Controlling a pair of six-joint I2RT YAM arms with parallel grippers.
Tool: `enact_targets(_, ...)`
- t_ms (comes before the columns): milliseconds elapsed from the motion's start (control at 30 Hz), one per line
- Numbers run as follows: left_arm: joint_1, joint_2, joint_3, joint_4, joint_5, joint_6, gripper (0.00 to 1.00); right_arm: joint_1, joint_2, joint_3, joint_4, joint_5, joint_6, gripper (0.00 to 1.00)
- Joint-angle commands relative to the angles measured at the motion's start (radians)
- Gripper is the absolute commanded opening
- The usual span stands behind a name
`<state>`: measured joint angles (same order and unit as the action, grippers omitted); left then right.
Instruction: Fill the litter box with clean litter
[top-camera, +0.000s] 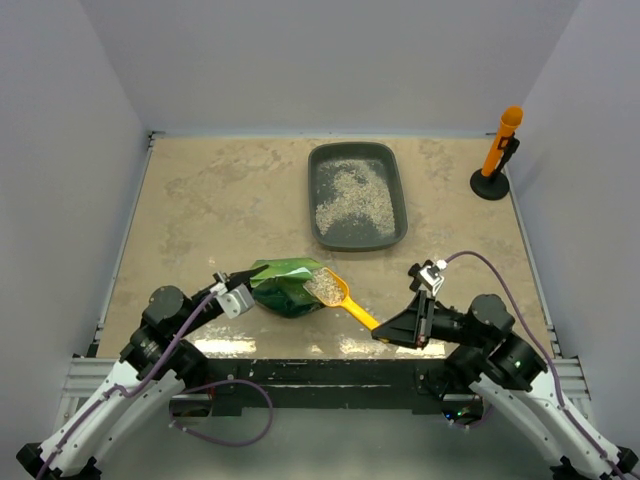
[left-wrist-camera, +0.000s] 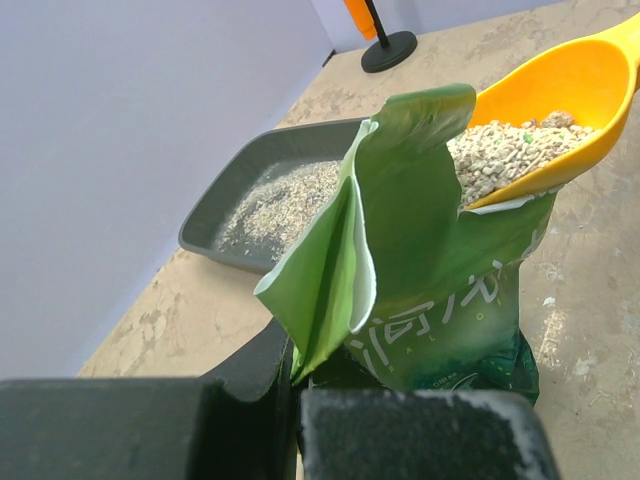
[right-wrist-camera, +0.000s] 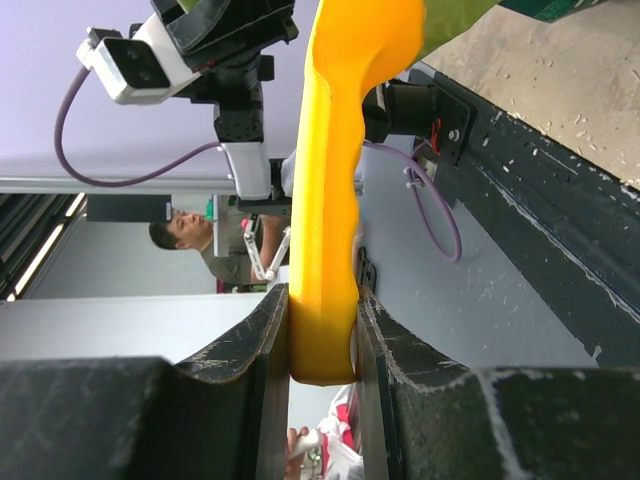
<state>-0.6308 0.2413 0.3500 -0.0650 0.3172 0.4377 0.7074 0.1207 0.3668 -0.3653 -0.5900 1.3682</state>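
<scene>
The dark grey litter box lies at the back middle of the table with a thin patch of clean litter in it. A green bag lies near the front. My left gripper is shut on the bag's opened top flap. My right gripper is shut on the handle of a yellow scoop. The scoop's bowl is heaped with litter and sits at the bag's mouth.
An orange tool on a black round stand is at the back right corner. Stray granules dot the tabletop beside the bag. White walls close in the table on three sides.
</scene>
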Motion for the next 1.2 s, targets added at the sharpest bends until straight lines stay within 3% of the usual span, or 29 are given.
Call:
enact_targets(0, 0.002, -0.020, 0.000, 0.096, -0.058, -0.007, 0.00, 0.003, -0.059, 0.004, -0.052, 0.018, -0.001, 0.00)
enact_targets(467, 0.002, -0.030, -0.002, 0.106, -0.101, -0.010, 0.00, 0.003, -0.116, 0.006, -0.159, 0.001, -0.026, 0.00)
enact_targets(1167, 0.002, -0.036, 0.001, 0.100, -0.199, -0.014, 0.00, 0.003, -0.141, 0.098, -0.155, -0.036, -0.011, 0.00)
